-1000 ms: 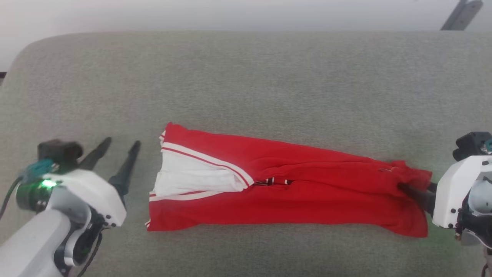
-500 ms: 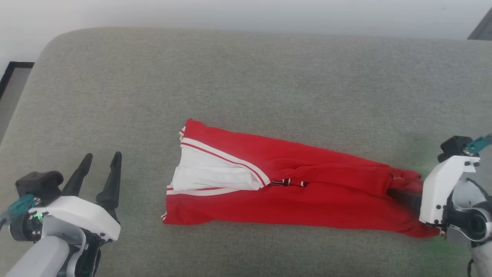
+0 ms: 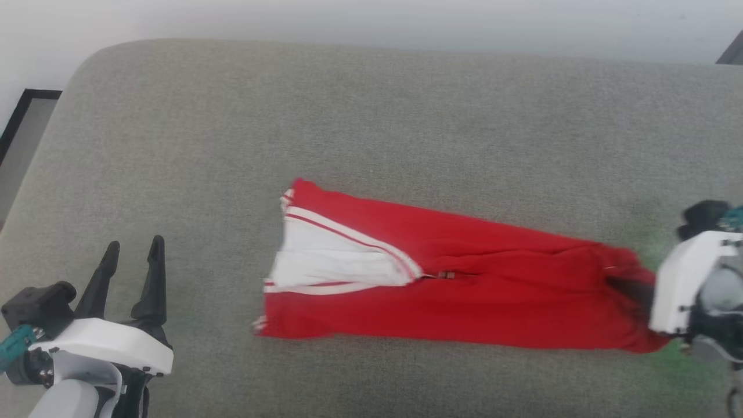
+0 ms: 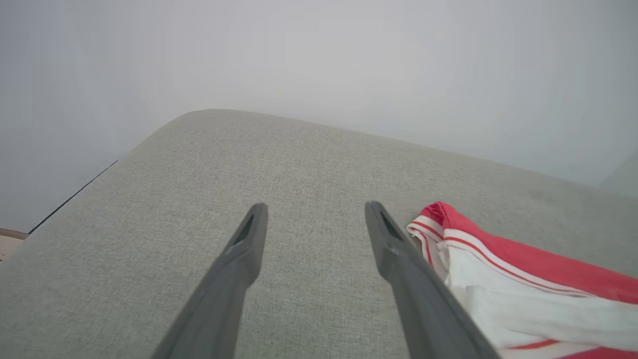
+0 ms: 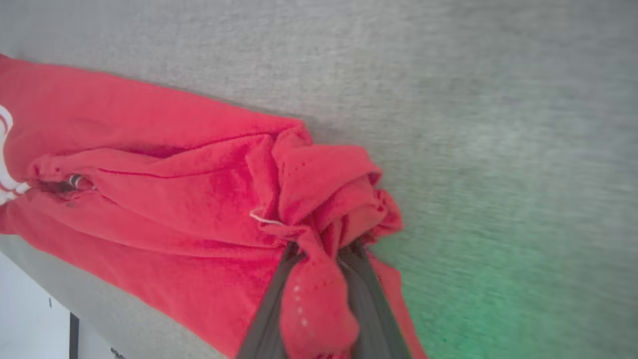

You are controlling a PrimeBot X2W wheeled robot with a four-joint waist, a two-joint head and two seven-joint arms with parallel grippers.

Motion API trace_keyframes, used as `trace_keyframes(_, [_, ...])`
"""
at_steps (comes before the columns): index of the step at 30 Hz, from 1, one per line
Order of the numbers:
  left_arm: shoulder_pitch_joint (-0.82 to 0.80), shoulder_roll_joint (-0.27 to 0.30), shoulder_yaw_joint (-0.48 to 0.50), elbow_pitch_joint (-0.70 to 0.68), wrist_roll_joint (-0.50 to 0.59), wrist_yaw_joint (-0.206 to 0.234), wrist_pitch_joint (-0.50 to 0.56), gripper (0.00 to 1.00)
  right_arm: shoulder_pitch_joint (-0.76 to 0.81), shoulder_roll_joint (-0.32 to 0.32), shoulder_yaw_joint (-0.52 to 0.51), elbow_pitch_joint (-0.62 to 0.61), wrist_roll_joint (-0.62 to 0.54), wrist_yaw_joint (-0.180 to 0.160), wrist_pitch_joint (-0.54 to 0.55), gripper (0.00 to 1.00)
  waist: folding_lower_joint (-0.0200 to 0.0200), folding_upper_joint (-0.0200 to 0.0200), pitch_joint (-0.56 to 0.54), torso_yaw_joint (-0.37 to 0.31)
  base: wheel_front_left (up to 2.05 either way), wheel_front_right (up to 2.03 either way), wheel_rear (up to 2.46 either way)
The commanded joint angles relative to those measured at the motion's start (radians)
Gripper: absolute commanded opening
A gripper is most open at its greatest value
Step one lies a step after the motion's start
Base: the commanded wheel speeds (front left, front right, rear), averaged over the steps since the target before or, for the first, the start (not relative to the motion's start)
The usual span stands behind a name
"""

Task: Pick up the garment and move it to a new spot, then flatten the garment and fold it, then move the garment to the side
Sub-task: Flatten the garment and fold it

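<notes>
Head view: our right gripper (image 3: 628,287) pinches the jersey (image 3: 464,302) at its right end; its length runs toward our wide-spread, empty left gripper (image 3: 132,251)

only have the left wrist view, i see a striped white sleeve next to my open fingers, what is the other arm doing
Observer: In the right wrist view, the right end effector has a bunched wad of the red garment pinched between its fingers.
Operator: is it lying down or lifted
Observer: In the head view, it lies as a long folded strip on the grey cushion, gathered at its right end.
Operator: how near is my side to it
Observer: The left end effector stands apart from the sleeve end, bare cushion between them.
</notes>
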Motion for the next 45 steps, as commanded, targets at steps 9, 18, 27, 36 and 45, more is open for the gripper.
trace_keyframes(9, [0.042, -0.094, 0.118, 0.004, 0.120, -0.065, -0.004, 1.00, -0.023, -0.118, -0.145, 0.088, -0.034, -0.002, -0.051, 0.00, 0.0000, -0.0001, 0.009, -0.028, 0.00, 0.00, 0.00])
trace_keyframes(18, [0.044, -0.136, 0.163, 0.029, 0.186, -0.118, -0.004, 1.00, -0.055, -0.166, -0.185, 0.146, -0.087, -0.002, -0.032, 0.00, 0.0000, -0.0001, 0.005, -0.049, 0.00, 0.00, 0.00])
trace_keyframes(27, [0.059, -0.163, 0.189, 0.036, 0.222, -0.143, -0.004, 1.00, 0.016, -0.116, -0.093, -0.140, 0.022, -0.001, 0.039, 0.00, 0.0000, -0.0001, -0.018, -0.060, 0.00, 0.00, 0.00])
trace_keyframes(36, [0.034, -0.182, 0.179, 0.044, 0.239, -0.162, -0.004, 1.00, -0.005, -0.006, 0.071, -0.353, -0.002, -0.001, 0.081, 0.00, 0.0000, -0.0001, -0.022, -0.033, 0.00, 0.00, 0.00])
trace_keyframes(45, [-0.017, -0.214, 0.150, 0.072, 0.252, -0.178, -0.004, 1.00, -0.128, 0.075, 0.246, -0.250, -0.023, -0.001, 0.029, 0.00, 0.0000, -0.0001, -0.013, 0.034, 0.00, 0.00, 0.00])
